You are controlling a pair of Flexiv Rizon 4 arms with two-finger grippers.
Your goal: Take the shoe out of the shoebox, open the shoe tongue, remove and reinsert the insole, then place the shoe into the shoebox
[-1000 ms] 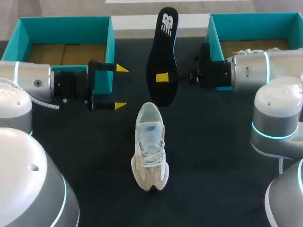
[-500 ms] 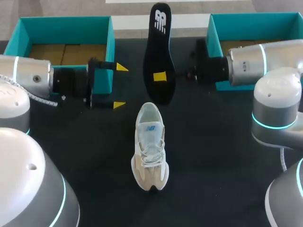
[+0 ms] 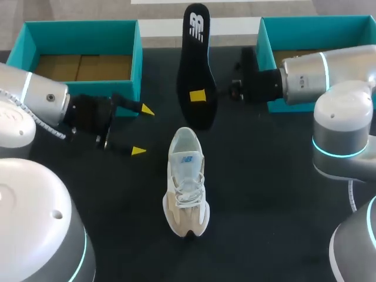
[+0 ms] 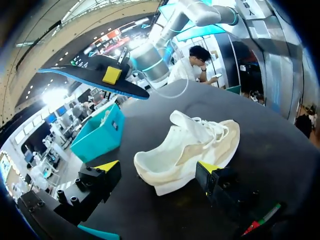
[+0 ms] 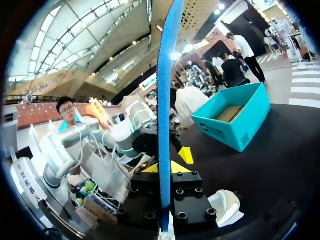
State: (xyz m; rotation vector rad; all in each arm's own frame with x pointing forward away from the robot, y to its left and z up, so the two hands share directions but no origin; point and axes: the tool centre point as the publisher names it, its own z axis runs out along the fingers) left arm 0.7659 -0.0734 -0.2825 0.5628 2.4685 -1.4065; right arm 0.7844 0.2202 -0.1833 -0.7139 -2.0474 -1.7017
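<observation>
The white and beige shoe [image 3: 185, 182] stands upright on the black table, toe toward me. Its black insole [image 3: 197, 64] hangs in the air beyond the shoe, pinched on its toe half by my right gripper [image 3: 198, 96], which is shut on it. In the right wrist view the insole's blue edge [image 5: 164, 100] rises straight up from between the gripper's fingers [image 5: 164, 169]. My left gripper [image 3: 142, 130] is open, left of the shoe's heel. In the left wrist view the shoe [image 4: 190, 147] lies just ahead of its open gripper [image 4: 157, 167], untouched, with the insole [image 4: 95, 82] above.
A teal shoebox [image 3: 136, 41] stands open at the back left, close behind my left gripper. A second teal box [image 3: 262, 36] stands at the back right, under my right arm, with white laces showing inside.
My left gripper has swung nearer and tilted toward the shoe's heel, staying open. The right arm has carried the insole slightly left and farther back.
</observation>
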